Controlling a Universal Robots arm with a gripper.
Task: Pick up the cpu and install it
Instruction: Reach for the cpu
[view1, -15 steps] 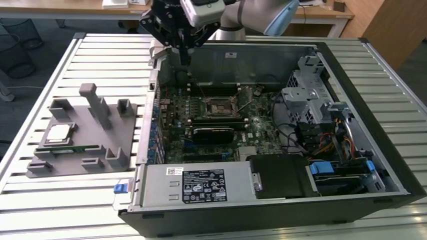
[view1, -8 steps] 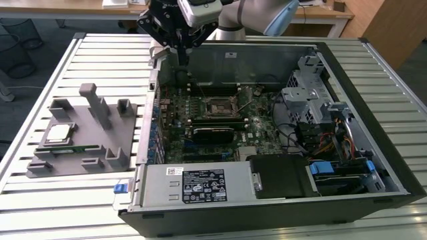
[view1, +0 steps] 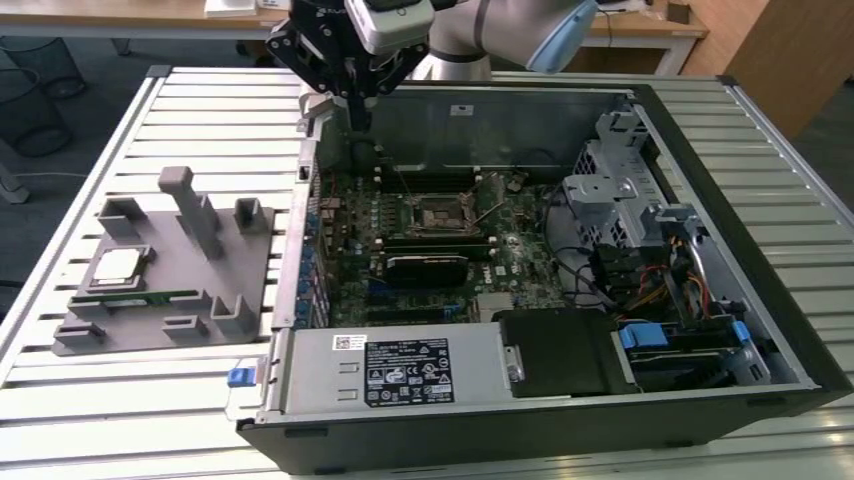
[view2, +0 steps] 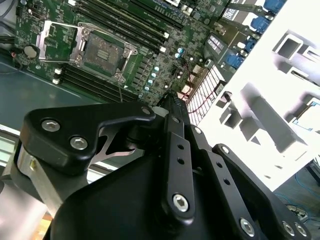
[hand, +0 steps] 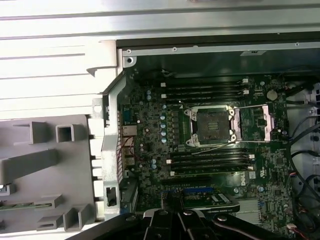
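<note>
Closest to the lens in both wrist views is your gripper (view2: 172, 100), its black linkage bars crowding the foreground. The fingers are drawn together with nothing between them, so the hand is narrow and carries no load. In the exterior view the gripper (view1: 358, 122) hangs over the far corner of the open computer case (view1: 787, 330), above the edge of the motherboard (view1: 400, 240).

Your cpu (view1: 118, 266) is well apart from the hand. It lies flat, silver top up, on the grey holder (view1: 147, 330), which sits on the slatted table (view1: 200, 110) outside the case, off to the exterior view's left of the gripper and nearer that camera. A thin green memory stick (view1: 140, 297) rests on the same holder, just beside the cpu on the side away from the hand.

Inside the case, the socket (hand: 212, 125) sits near the middle of the motherboard between rows of black memory slots. Its metal load plate (hand: 267, 122) is swung open to one side. It lies closer to the hand than the cpu does.
</note>
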